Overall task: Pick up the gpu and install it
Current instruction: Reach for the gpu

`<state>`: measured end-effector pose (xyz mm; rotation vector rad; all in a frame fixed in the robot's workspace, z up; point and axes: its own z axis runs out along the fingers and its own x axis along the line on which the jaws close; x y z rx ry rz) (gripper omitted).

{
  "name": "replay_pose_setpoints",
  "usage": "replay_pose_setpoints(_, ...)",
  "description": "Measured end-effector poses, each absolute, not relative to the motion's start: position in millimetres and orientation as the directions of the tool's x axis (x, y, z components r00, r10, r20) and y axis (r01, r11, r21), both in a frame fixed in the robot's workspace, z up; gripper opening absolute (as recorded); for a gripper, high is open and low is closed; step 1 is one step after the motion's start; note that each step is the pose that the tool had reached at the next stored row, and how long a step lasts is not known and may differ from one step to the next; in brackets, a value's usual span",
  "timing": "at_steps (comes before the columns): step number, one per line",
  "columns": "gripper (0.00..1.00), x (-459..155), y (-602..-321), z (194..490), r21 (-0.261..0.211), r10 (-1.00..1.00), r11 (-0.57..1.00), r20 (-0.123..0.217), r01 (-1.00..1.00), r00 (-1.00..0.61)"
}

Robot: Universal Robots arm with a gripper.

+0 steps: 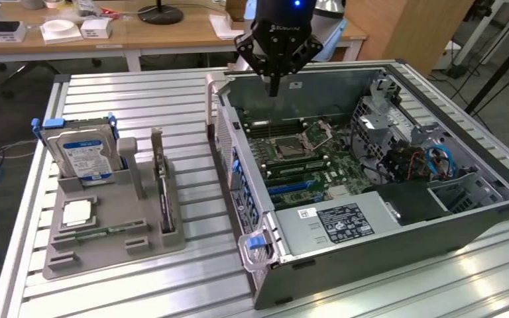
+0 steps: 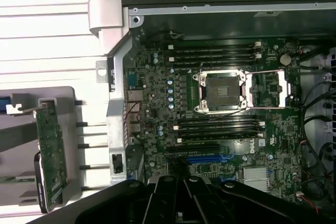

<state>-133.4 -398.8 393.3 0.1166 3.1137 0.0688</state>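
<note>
Gripper (image 1: 274, 87) clenched shut on nothing, hanging over the motherboard in the open case (image 1: 502, 193). The gpu (image 1: 162, 193) stands on edge in the grey holder (image 1: 87, 255), well apart, on the exterior view's left. I judge it light, stiff and fragile. I'd pinch the bare top edge, clear of components.

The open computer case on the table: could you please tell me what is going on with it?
A robot arm's gripper hangs over the motherboard in the open computer case, fingers shut with nothing in them. The gpu stands on edge in the grey holder on the exterior view's left, beside the hard drive, not yet picked up.
</note>
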Motion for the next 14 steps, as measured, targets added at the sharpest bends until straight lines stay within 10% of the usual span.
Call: replay_pose_setpoints(14, 0.11, -154, -399, 393, 0.045, 0.075, 0.996, -0.023, 0.074, -0.997)
